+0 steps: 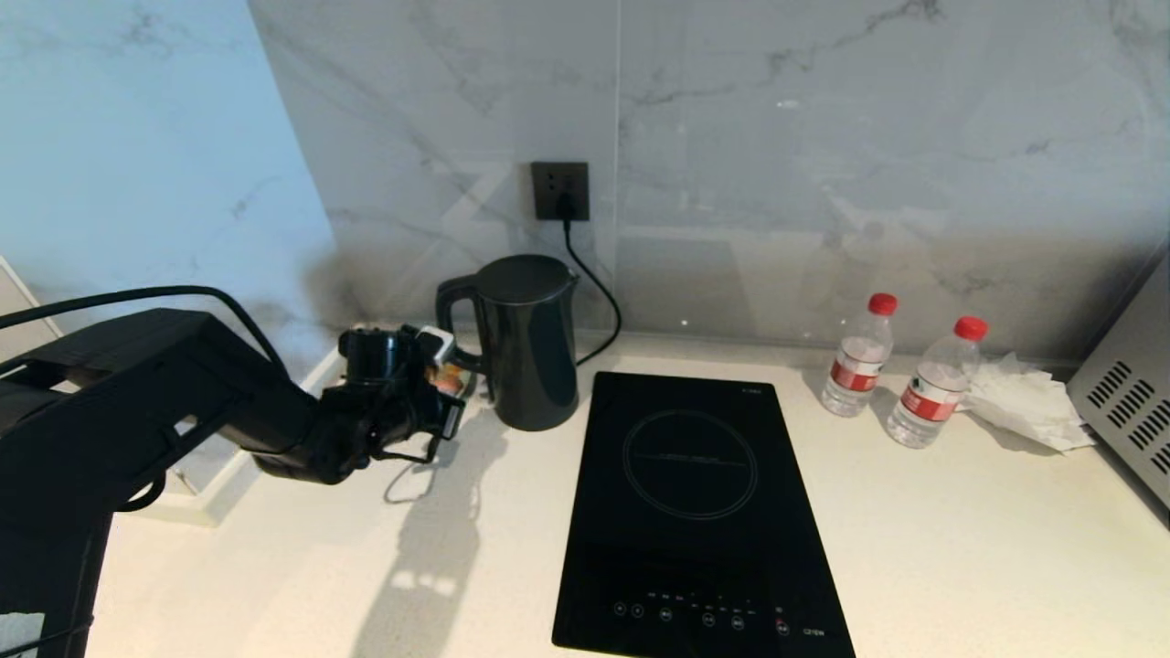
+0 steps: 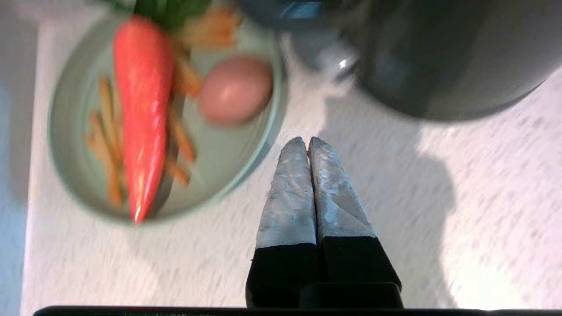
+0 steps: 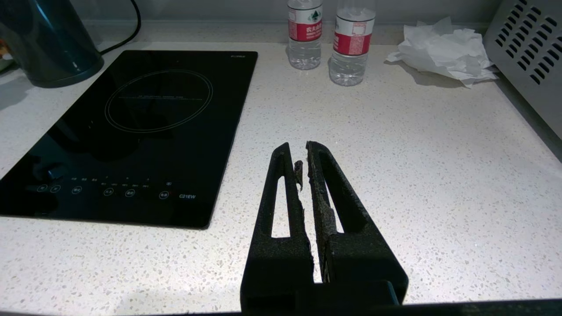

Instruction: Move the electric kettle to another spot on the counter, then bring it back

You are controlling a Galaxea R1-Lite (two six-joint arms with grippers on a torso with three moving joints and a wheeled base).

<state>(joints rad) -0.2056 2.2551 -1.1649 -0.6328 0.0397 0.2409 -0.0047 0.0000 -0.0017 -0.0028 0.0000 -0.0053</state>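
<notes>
- The left claw (image 2: 308, 141) is seen closed and empty, its pale taped fingers (image 2: 290, 193) pressed together above the table (image 1: 914, 548), just beside the electric kettle (image 1: 530, 343) on its handle side.
- Near the fingertips a pale green plate (image 2: 74, 175) is seen, carrying a carrot (image 2: 142, 114), an egg (image 2: 235, 90) and thin orange strips.
- The right claw (image 3: 300, 149) is held over bare table beside the induction hob (image 1: 695, 512), its black fingers all but closed with only a thin slit between them, nothing gripped.
- "C21EW" is printed at the hob's front corner by a row of touch icons; a small brand word at its far corner cannot be read.
- Two water bottles (image 1: 857, 356) with red caps bear red-and-white labels with Chinese characters, too small to be read.
- The kettle is tall, glossy and black, with a flat lid and a loop handle turned toward the left arm; it stands upright at the back of the table, between the plate and the hob, below a black wall socket (image 1: 559, 190) with a cord plugged in.
</notes>
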